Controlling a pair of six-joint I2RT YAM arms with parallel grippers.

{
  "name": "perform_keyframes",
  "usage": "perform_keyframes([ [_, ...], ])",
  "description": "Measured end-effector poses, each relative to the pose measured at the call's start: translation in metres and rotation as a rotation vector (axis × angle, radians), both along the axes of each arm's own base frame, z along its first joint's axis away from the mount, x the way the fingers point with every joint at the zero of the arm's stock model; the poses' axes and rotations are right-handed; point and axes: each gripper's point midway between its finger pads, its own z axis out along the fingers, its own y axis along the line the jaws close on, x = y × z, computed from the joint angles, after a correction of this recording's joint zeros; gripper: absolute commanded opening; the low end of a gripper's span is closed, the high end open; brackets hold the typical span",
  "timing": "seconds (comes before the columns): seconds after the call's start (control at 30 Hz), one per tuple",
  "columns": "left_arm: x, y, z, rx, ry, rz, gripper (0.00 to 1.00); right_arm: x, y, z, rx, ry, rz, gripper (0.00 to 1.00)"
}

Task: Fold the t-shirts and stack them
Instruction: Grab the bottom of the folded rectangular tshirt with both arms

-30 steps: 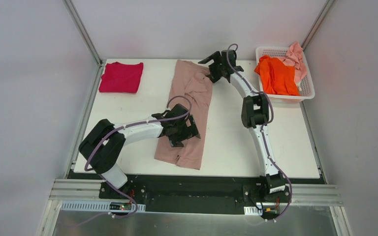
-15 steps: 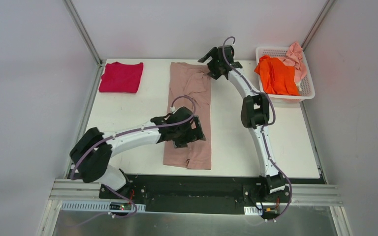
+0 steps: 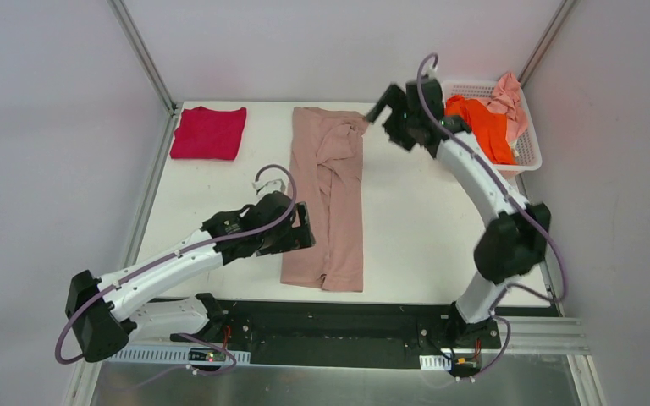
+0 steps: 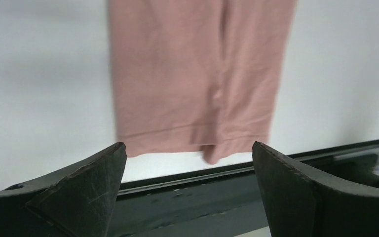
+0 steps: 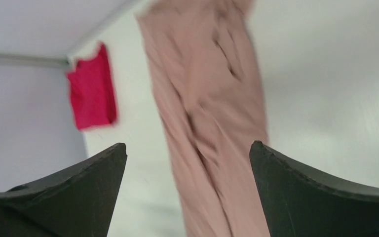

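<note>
Left gripper (image 4: 187,147) and right gripper (image 5: 187,144) both spread wide, folks, nothing in either! Left one hangs at the 9 o'clock edge of the large dusty-pink beige cloth t-shirt (image 3: 330,194), right one by its 1 o'clock corner. At 2 o'clock, the white plastic lattice basket (image 3: 530,150) holds a crumpled bright orange t-shirt (image 3: 482,128), with a pale pink t-shirt (image 3: 510,91) draped over the far rim. The beige tee lies mid-table as a long narrow strip, wrinkled toward 12 o'clock, hem at 6. A crimson-magenta t-shirt (image 3: 209,132) sits folded flat at 10 o'clock.
</note>
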Motion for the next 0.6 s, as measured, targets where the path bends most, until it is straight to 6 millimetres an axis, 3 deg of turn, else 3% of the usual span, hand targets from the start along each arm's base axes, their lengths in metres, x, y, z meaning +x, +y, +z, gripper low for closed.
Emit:
perform_keyframes([
  [0.1, -0.019, 0.03, -0.035, 0.1, 0.062, 0.017, 0.93, -0.098, -0.016, -0.047, -0.086, 0.121, 0.004, 1.0],
  [0.23, -0.04, 0.056, -0.076, 0.221, 0.173, 0.035, 0.71, -0.219, -0.023, -0.117, -0.086, 0.281, 0.077, 1.0],
  [0.33, -0.045, 0.061, -0.094, 0.281, 0.231, 0.041, 0.61, -0.275, -0.024, -0.153, -0.065, 0.377, 0.121, 0.99],
  [0.43, -0.047, 0.06, -0.106, 0.3, 0.263, 0.039, 0.53, -0.307, -0.017, -0.168, -0.044, 0.423, 0.169, 0.97],
  [0.6, -0.057, 0.06, -0.122, 0.282, 0.308, 0.043, 0.53, -0.342, -0.004, -0.182, -0.02, 0.461, 0.227, 0.96],
])
